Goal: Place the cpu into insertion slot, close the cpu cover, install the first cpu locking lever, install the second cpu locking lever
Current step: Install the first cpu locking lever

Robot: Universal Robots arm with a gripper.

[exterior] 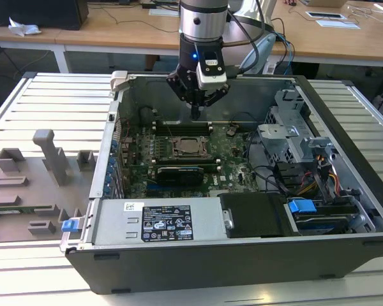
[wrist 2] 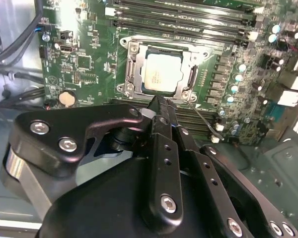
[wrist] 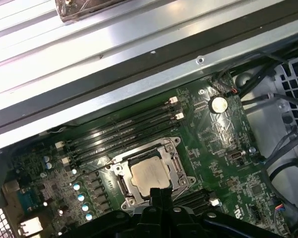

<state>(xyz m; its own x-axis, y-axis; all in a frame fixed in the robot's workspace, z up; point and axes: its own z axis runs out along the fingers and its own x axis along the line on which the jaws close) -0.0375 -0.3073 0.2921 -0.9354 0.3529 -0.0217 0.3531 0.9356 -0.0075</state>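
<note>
The open computer case [exterior: 242, 268] lies under and around the claw [exterior: 196, 109], and the green motherboard [exterior: 233, 153] is spread out below it. The claw hangs above the board with its fingers pressed together to one point, and it holds nothing.

The insertion slot [exterior: 186, 148] is lower than the fingertips and a little to the side of them. In both wrist views it sits just beyond the tips. The cpu cover [wrist 2: 188, 57] seems to lie flat on the slot, and the cpu [wrist 2: 158, 74] shows its silver-grey top through the window of the cover. So I judge that placing the chip is done and the cover is probably down, and the step in hand is the locking levers.

Very near the fingertips a thin wire rod [wrist 2: 208, 121] stands out from the slot. I take it for a locking lever that is not yet hooked, but I cannot be sure. Such a step calls for an exact touch of the closed tips on this thin rod, without scraping the board.

Well apart from the claw, a large label [exterior: 167, 223] in black and white sits on the grey box at the case front. I cannot read its print.
</note>
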